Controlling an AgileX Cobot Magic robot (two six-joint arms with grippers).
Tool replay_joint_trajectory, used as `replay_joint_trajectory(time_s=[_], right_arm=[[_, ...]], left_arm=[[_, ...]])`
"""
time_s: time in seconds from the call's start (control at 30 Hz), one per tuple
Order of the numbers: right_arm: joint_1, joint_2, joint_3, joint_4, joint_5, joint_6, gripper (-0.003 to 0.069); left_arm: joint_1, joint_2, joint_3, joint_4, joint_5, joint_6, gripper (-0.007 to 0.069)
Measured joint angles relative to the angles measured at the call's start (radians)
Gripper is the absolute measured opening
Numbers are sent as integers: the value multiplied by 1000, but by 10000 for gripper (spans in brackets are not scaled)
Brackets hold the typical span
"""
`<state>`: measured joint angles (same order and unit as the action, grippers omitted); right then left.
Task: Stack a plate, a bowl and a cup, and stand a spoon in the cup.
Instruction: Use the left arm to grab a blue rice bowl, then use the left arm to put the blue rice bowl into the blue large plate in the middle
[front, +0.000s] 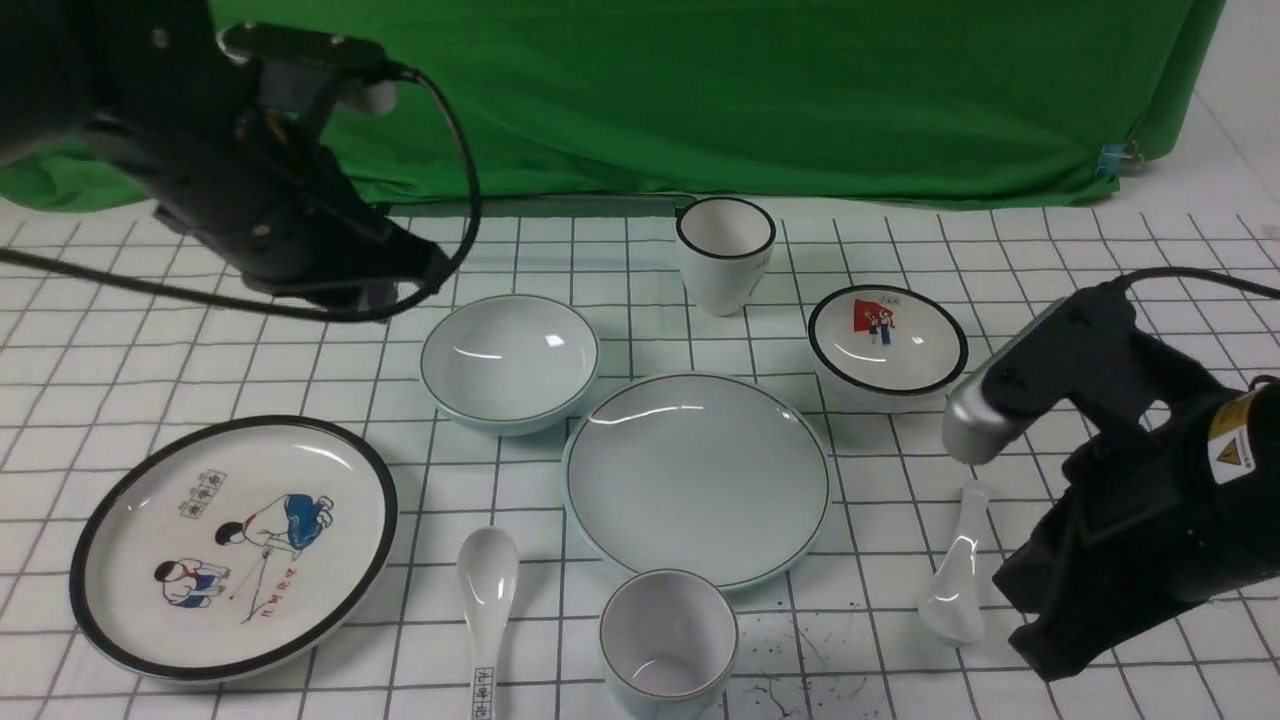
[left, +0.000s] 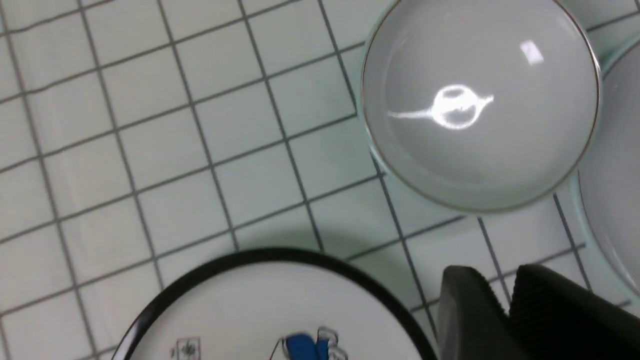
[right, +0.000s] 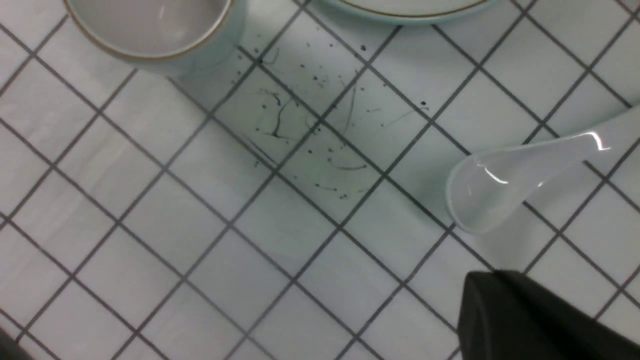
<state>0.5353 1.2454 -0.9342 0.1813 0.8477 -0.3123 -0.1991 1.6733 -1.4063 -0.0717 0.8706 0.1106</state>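
Observation:
The pale blue-green plate (front: 697, 478) lies mid-table, with the matching bowl (front: 509, 358) behind it to the left and the short cup (front: 668, 640) at its front edge. A plain white spoon (front: 955, 580) lies right of the plate. My left gripper (front: 385, 295) hovers left of the bowl (left: 480, 100); its jaws (left: 498, 274) stand slightly open with nothing between them. Beside the spoon (right: 500, 185), on its right, my right gripper (front: 1040, 650) is shut and empty, its tip (right: 495, 274) just short of the spoon's scoop. The cup (right: 150, 25) shows in the right wrist view too.
A black-rimmed plate with cartoon children (front: 235, 545) sits front left, and a spoon with black characters (front: 487, 590) lies beside it. A taller black-rimmed cup (front: 725, 250) and a black-rimmed bowl with a red picture (front: 887, 340) stand behind the plate. Green cloth (front: 700, 90) hangs at the back.

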Motion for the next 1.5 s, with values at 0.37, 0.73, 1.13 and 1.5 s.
replay_joint_trajectory(time_s=[0.37,0.73,1.13,1.5], right_arm=[[2,16,-16,-3,-55,0,13],[2,16,-16,-3,-83,19,13],[-10,-49,-27,-26,-47,26,15],[-92,-194,-37,-34,-11,27,15]], left_arm=[[65,366,-238,-112,-4,-1,457],[69,475,-257,-190,-62,10,61],[25,246,-303,-186,6,106,-4],[-139,276,-246,-448,62,235,-4]])
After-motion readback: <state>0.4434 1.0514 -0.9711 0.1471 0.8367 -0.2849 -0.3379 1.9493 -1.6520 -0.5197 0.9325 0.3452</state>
